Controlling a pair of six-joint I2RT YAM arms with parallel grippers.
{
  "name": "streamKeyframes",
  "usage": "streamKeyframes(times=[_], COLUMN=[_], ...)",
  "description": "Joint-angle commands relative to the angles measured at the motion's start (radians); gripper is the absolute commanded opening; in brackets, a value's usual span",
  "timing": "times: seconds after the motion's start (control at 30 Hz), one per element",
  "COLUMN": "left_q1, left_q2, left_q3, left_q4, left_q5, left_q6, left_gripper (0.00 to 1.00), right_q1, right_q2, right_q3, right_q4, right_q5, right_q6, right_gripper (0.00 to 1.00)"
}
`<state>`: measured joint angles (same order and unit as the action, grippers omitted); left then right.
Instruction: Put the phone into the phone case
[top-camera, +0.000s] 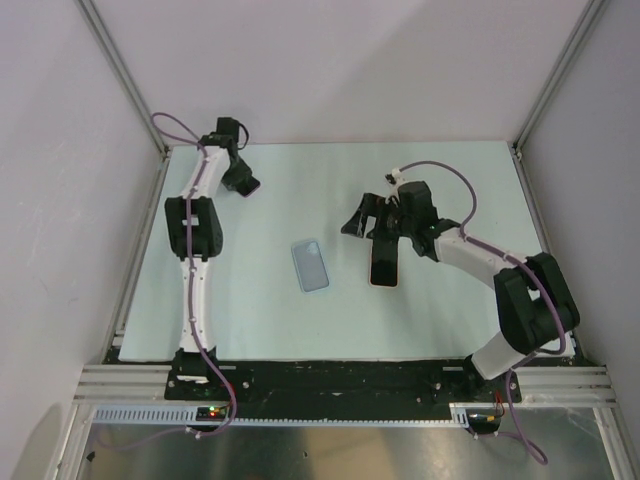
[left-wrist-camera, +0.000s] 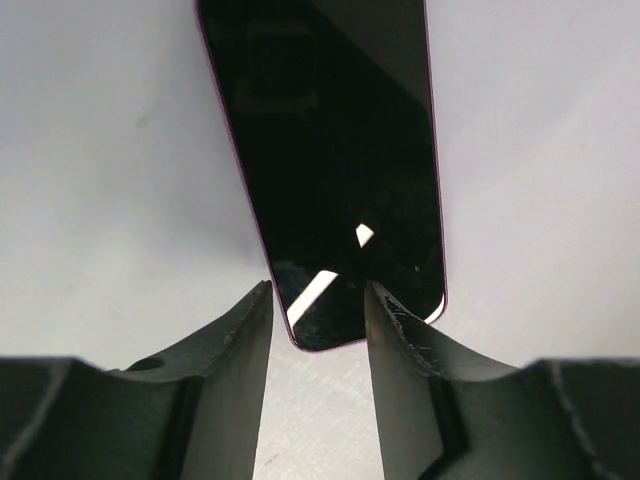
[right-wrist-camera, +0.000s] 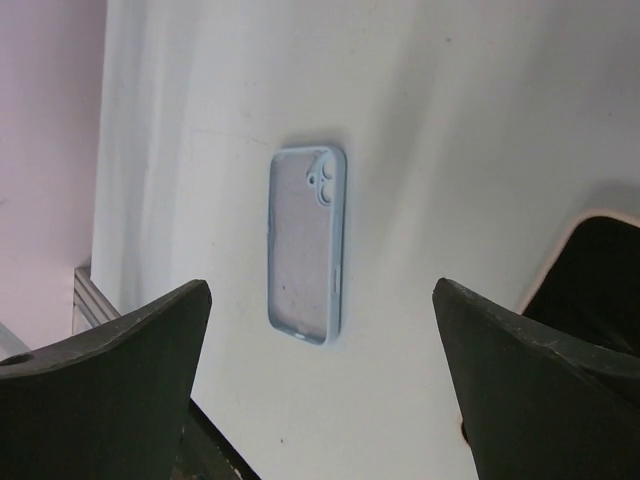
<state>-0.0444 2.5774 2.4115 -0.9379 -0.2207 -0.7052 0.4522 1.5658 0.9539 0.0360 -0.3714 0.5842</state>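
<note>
- Recording the phone case (top-camera: 310, 265) flat on the tabletop (top-camera: 300, 190), just left of centre and closer to the near edge than to the far edge; camera cut-outs visible at one end in the right wrist view.
- Noting the phone (top-camera: 383, 264), black with a pale pink rim, lying flat just right of the phone case, near but not touching, long sides roughly parallel.
- Finding the right tool (right-wrist-camera: 321, 287) spread wide and holding nothing, positioned at the far end of the phone.
- Finding the left tool (left-wrist-camera: 318, 288) near the far-left corner, fingers (left-wrist-camera: 225, 370) parted by a narrow gap only.
- Logging a black slab (left-wrist-camera: 330, 150), glossy with a purplish rim, its rounded end showing behind that gap; unable to tell whether touched by the fingers, or whether the same item as the phone.
</note>
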Motion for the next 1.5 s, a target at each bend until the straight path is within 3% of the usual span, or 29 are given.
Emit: streamKeyframes(times=[0.0,0.27,0.67,1.0,1.47], left_q1=[0.102,0.178,0.226,0.241,0.245], left_q2=[-0.105,-0.060,0.079,0.145,0.170], left_q3=[0.072,0.105,0.107,0.097,0.032], left_q4=[0.071,0.253,0.537,0.652,0.671], left_q5=[0.078,0.176,0.301,0.309,0.324], left_q6=[0.063,0.085,-0.167,-0.344,-0.538], left_gripper=[0.45,0.42,0.30,0.15,0.00], right_q1=[0.009,0.033,0.032,0.030,0.022], right_q2=[0.049,0.134,0.199,0.206,0.207], right_q3=[0.066,0.138,0.168,0.168,0.167], right_q4=[0.091,0.121,0.160,0.163,0.141], right_q5=[-0.039,-0.041,-0.056,-0.081,-0.090], right_q6=[0.047,0.065,0.071,0.073,0.066], right_gripper=[1.00,0.98,0.91,0.89,0.88])
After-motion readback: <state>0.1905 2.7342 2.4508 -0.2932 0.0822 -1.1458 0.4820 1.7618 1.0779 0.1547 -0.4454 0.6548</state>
